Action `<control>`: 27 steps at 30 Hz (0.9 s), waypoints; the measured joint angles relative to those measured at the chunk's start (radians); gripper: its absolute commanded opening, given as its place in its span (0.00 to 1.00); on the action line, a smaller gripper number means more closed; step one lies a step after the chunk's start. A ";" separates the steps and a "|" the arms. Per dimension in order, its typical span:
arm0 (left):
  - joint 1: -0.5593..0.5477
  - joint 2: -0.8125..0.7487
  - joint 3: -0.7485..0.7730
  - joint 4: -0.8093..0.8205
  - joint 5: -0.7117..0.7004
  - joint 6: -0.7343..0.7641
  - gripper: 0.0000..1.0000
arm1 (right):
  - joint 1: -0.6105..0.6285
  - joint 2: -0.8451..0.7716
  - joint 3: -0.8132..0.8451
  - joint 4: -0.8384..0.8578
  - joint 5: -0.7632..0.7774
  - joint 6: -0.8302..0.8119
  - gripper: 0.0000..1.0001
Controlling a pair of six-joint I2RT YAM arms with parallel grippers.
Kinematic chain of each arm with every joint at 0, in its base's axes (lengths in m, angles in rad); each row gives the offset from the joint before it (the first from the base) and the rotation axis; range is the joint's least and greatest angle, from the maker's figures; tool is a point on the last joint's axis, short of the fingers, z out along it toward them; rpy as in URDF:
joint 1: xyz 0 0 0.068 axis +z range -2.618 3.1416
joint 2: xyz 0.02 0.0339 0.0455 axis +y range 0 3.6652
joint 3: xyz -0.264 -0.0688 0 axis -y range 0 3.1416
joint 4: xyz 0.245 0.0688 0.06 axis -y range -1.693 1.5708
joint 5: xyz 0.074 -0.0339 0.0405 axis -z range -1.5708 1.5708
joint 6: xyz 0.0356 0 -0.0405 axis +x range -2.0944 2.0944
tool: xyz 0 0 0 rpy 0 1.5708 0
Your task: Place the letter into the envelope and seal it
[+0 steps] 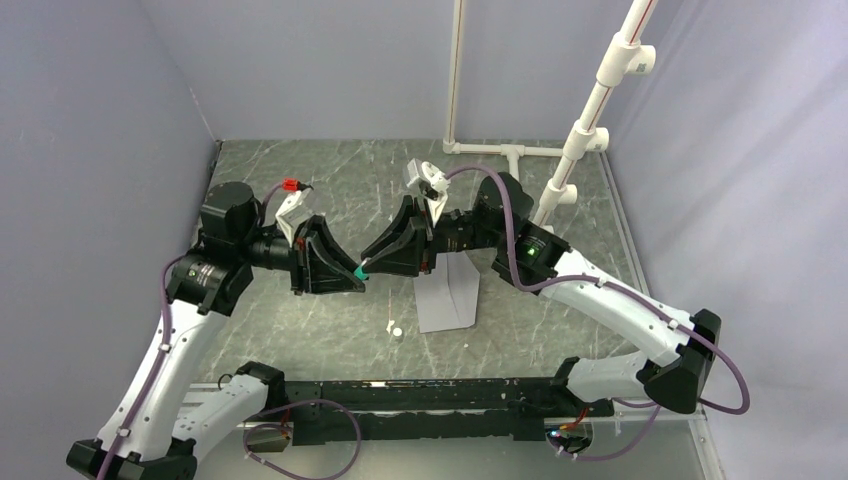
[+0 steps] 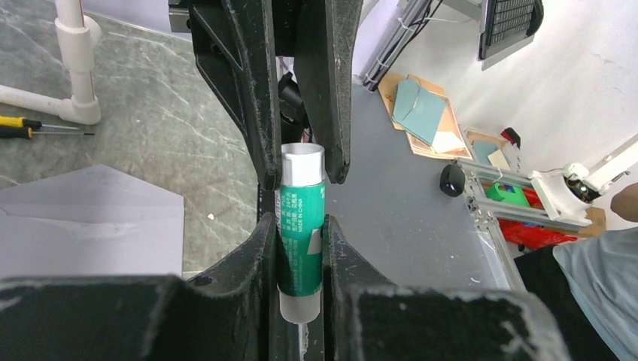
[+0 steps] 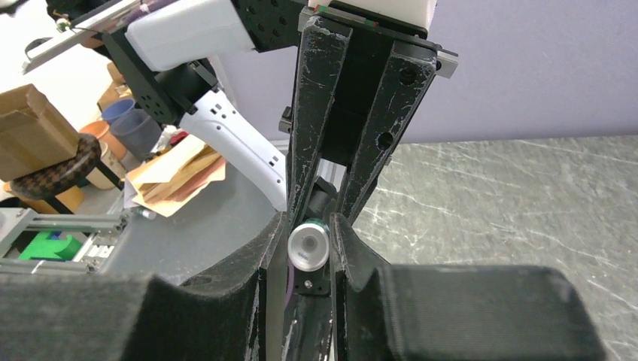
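You're at the sealing stage, opening the glue. Your left tool (image 2: 301,235) is closed narrow around the green barrel of the glue stick (image 2: 299,218), held in the air above the counter (image 1: 300,335). Your right tool (image 3: 311,229) meets it head-on, its fingers drawn in against both sides of the white cap (image 2: 302,165).

The grey envelope (image 1: 447,300) lies flat on the counter just beyond and below the tools, pointed flap apparently open. The letter shows in no view; it may be inside, but I cannot tell.

Next, I'd judge, pull the cap straight off along the stick's axis while the left grip holds steady. A skewed pull could twist the barrel loose.
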 measured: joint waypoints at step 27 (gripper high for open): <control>0.005 0.005 0.031 -0.013 -0.494 -0.013 0.03 | 0.009 0.092 0.124 -0.203 0.589 0.328 0.49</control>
